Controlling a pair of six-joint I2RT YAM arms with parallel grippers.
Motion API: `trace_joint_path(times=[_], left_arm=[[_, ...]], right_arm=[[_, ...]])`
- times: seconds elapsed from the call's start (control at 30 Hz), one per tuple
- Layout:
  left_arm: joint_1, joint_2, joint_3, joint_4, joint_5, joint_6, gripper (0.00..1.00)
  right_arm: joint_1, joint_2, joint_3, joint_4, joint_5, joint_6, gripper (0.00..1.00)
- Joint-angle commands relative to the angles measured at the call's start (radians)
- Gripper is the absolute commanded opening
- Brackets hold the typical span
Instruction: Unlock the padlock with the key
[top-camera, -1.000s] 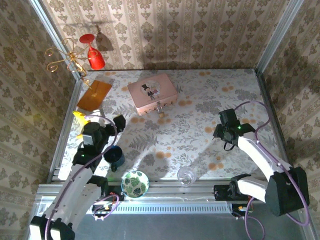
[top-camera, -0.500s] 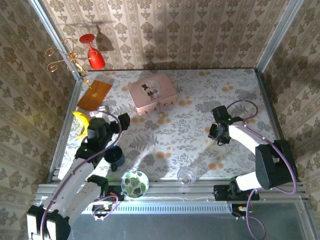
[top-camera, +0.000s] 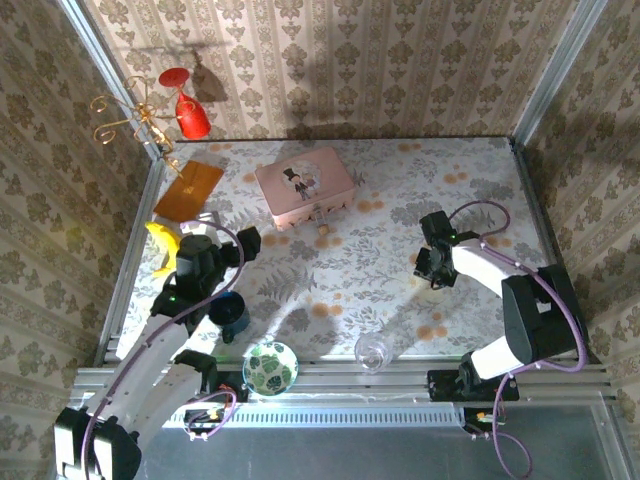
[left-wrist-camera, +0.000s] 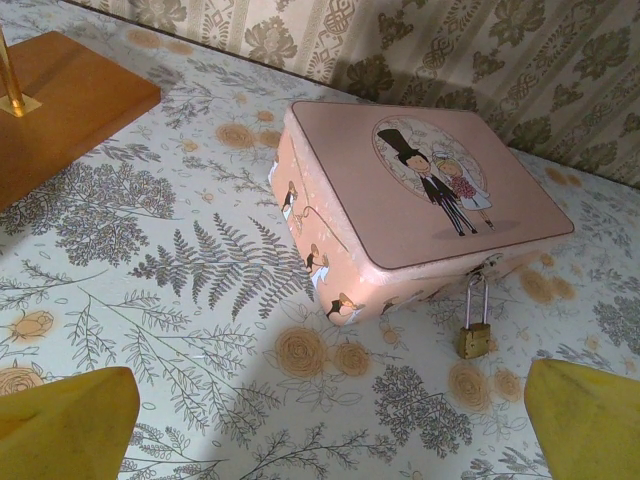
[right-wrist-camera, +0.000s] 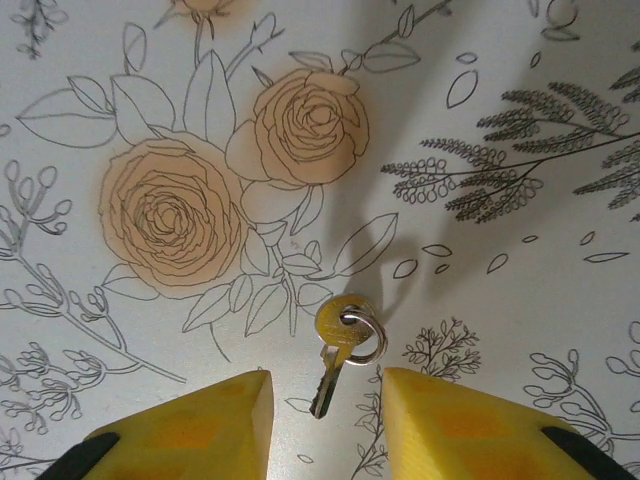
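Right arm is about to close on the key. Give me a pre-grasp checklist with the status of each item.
1. Key lies flat on the table, nothing on top of it: ok.
2. Key sits in the gap between the right fingers: ok.
3. Right gripper is holding nothing and its fingers are apart: ok.
4. Padlock hangs from the hasp of the pink box, in plain sight: ok.
5. Padlock orientation for key entry: cannot tell.
6. Left gripper is open and apart from the box: ok.
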Motion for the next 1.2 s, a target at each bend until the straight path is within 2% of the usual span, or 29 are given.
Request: trace_joint_path(times=[0.0, 0.17, 0.73, 0.97, 1.1, 1.17], left_arm=[[-0.009, 0.0, 0.033, 0.0, 0.008, 0.016, 1.0], [-0.009, -0.003, 0.032, -0.005, 0.008, 0.012, 1.0], [-0.009, -0.02, 0.035, -0.025, 0.008, 0.011, 1.0], [-0.011, -0.015, 0.043, -0.027, 0.015, 0.02, 1.0], [-0.012, -0.007, 0.05, -0.021, 0.022, 0.024, 1.0], [-0.013, 0.001, 0.054, -0.018, 0.028, 0.034, 1.0]], right_arm=[[0.019, 0.029, 0.018, -0.005, 0.014, 0.026, 0.33], [0.033, 0.052, 0.024, -0.009, 0.052, 0.034, 0.28], [0.051, 0.014, 0.038, -0.058, 0.089, 0.034, 0.03], [0.108, -0.019, 0.121, -0.153, 0.122, -0.017, 0.0], [0.127, -0.033, 0.151, -0.176, 0.069, -0.064, 0.0], [0.13, -0.044, 0.16, -0.17, -0.015, -0.106, 0.0]])
